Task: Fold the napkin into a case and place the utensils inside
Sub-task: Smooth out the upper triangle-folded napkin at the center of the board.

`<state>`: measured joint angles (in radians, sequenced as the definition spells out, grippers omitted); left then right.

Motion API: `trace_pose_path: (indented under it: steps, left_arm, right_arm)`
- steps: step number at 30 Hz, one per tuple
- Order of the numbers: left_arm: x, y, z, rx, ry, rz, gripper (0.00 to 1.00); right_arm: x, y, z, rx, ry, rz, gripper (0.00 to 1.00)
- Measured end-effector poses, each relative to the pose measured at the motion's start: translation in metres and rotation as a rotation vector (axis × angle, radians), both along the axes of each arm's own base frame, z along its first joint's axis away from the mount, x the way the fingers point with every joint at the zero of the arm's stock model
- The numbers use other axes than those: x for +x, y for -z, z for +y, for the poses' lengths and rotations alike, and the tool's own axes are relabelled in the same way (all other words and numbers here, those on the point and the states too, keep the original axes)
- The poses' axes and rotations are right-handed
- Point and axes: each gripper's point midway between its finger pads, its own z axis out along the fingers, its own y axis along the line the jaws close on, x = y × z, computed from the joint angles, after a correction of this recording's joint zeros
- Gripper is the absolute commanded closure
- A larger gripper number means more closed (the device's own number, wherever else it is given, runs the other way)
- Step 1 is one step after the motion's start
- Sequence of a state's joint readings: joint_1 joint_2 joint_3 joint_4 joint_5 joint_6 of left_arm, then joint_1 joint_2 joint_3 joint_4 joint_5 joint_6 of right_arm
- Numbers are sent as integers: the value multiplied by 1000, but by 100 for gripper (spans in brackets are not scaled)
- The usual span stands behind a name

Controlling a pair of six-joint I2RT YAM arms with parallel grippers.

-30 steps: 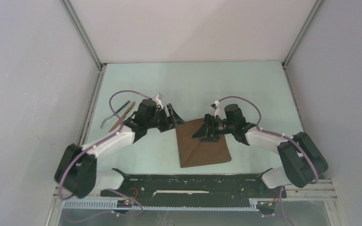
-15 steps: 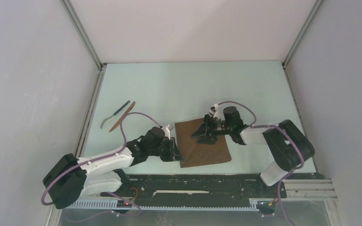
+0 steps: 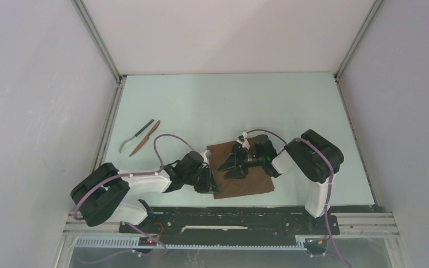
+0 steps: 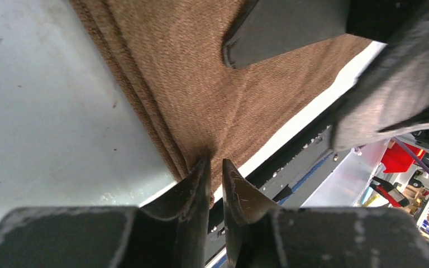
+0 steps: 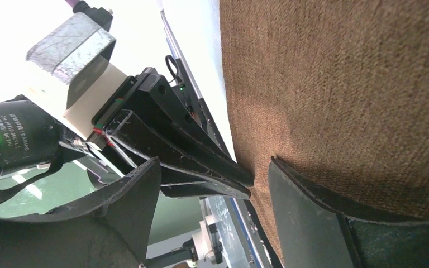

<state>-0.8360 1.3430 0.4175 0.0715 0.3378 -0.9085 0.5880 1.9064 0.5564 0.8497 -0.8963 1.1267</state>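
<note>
A pale green table (image 3: 212, 106) is seen from above, closed in by pale panels (image 3: 33, 84). A dark brown napkin (image 3: 250, 184), folded into a rough square of several layers, is laid near the table's 6 o'clock edge, a little right of centre.

The left gripper (image 3: 209, 182) is set at the napkin's 8 o'clock side, close to its near-left corner. In the left wrist view its fingers (image 4: 192, 187) are drawn almost together. The stacked edge of the cloth is pinched between their tips, right where the cloth meets the bare table.

The right gripper (image 3: 227, 166) is held low over the napkin's 10 o'clock part, pointed toward 9 o'clock. Its jaws are spread wide. In the right wrist view one finger (image 5: 307, 212) is seen against the cloth and the other beyond the cloth's edge. The left gripper's tips are seen in the gap between them, so the two grippers are just beside each other.

Well apart, toward the table's 10 o'clock, a fork (image 3: 145, 127) with a dark handle and a thin reddish-brown knife-shaped piece (image 3: 144, 139) are laid side by side, slanted.
</note>
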Motion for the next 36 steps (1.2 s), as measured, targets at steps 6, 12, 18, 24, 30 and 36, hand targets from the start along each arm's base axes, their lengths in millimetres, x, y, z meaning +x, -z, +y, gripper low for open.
trace_pose_path:
  steps: [6,12,18,24,30,36]
  left_arm:
    - [0,6,0,3,-6,7,77]
    - [0,7,0,4,-5,9,78]
    - [0,7,0,4,-6,8,78]
    - [0,7,0,5,-6,8,79]
    - [0,7,1,6,-4,5,78]
    - [-3,1,9,31,3,-10,67]
  right_arm:
    - [12,3,-9,3,23,-22,22]
    - [37,5,-31,-12,60,-49,22]
    - [65,5,-51,-57,98,-94,22]
    - [102,2,-75,-86,155,-139,22]
    - [140,1,-96,-94,202,-147,22]
    - [151,-3,-108,-213,226,-148,20]
